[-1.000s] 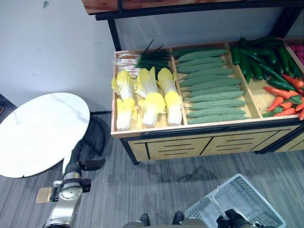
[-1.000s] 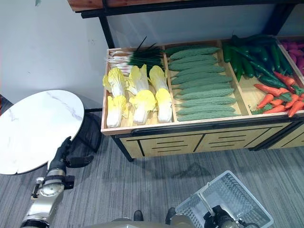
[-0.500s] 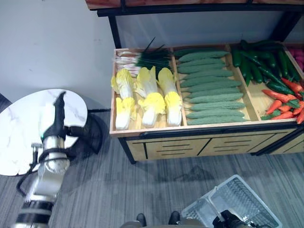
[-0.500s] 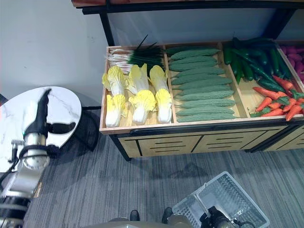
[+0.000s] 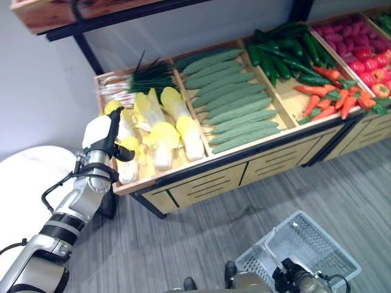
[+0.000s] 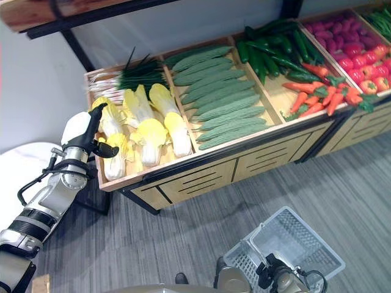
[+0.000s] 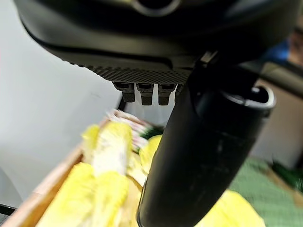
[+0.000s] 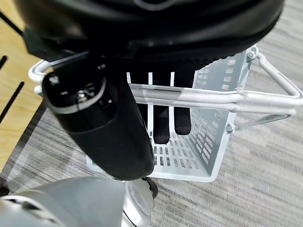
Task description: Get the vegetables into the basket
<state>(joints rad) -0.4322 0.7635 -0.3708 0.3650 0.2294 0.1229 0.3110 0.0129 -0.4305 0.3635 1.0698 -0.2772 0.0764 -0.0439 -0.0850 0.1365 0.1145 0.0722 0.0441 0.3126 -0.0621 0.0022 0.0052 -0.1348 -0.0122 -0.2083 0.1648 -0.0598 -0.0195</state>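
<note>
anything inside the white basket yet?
The white slotted plastic basket has no vegetables in its visible part; the right hand, curled round its handles, hides the near corner.

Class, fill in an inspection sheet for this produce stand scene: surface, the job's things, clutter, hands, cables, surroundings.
Surface: wooden stand with divided trays.
Job's things: cabbages in the leftmost tray, green onions behind them; bitter melons next; peppers and carrots further right; basket is empty.
Clutter: nothing seen.
Hands: left hand open, at the leftmost cabbage; right hand shut on the basket's handles.
Cables: black cable looping along the left arm.
Surroundings: white round table, grey plank floor, pale wall.
</note>
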